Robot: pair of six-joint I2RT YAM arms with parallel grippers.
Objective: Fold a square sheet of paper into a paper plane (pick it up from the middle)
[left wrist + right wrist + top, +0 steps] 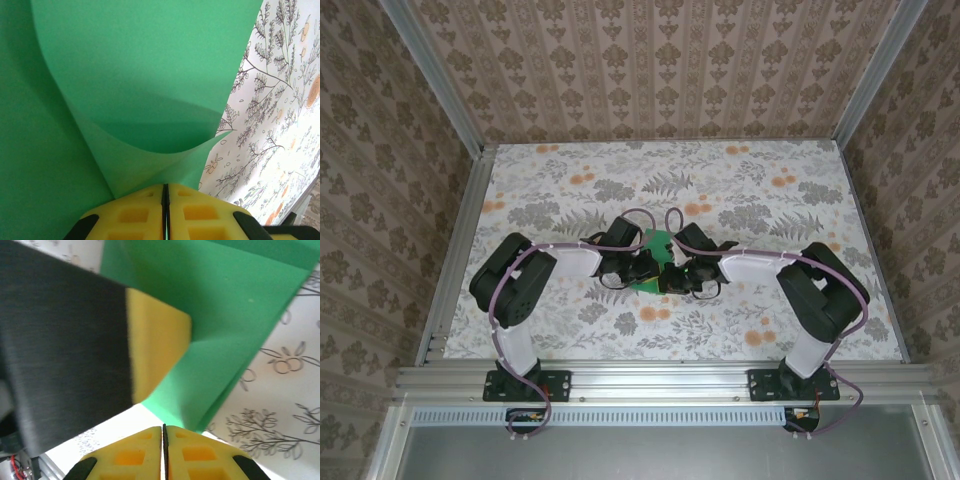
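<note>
Floral table [770, 330], green sheet of paper [150, 75] at centre. Left gripper [165, 189] pinched shut on its curled edge. Right gripper [164, 429] closed at paper's corner; hold unclear.

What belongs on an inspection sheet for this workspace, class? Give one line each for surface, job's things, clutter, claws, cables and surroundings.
Surface: table with a floral cover.
Job's things: green paper sheet, curled over on itself, mid-table between both claws.
Clutter: nothing seen.
Claws: left claw shut on the paper's edge; right claw shut beside the paper, grip unclear.
Cables: purple cables, looped close to the paper.
Surroundings: wallpapered walls; aluminium frame.
</note>
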